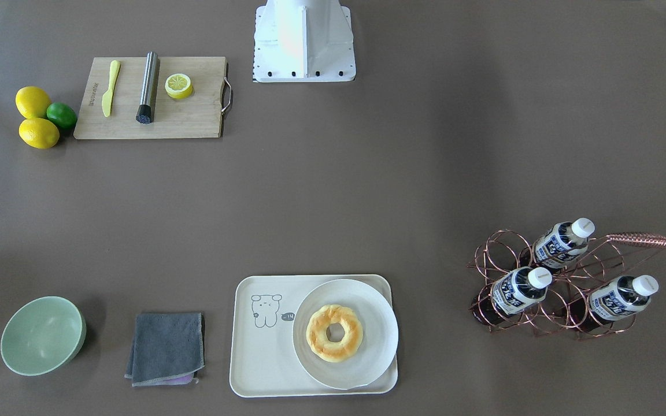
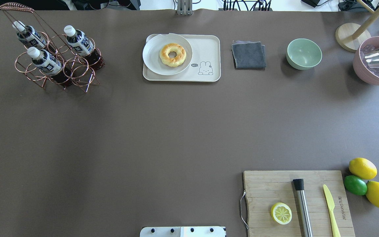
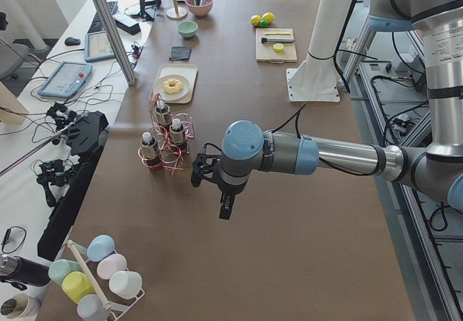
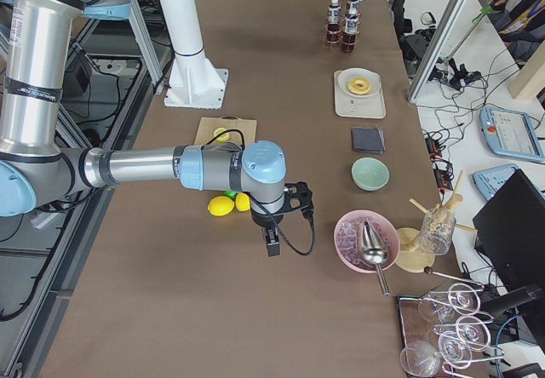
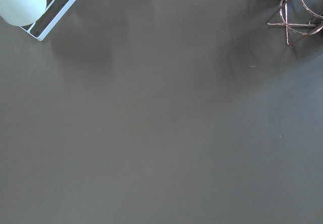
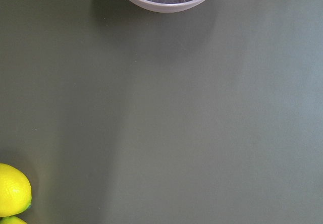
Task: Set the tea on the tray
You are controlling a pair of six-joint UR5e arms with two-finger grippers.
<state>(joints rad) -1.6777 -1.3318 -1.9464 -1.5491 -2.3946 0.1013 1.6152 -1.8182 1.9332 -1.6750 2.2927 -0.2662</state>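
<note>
Three tea bottles with white caps and navy-and-white labels stand tilted in a copper wire rack at the far left; they also show in the front view. The cream tray lies at the far middle and carries a round white plate with a donut. The tray's right half is bare. My left gripper shows only in the left side view, hanging over bare table near the rack. My right gripper shows only in the right side view, near the lemons. I cannot tell whether either is open or shut.
A wooden cutting board with a lemon half, steel muddler and yellow knife is near right. Lemons and a lime lie beside it. A grey cloth, green bowl and pink ice bowl sit far right.
</note>
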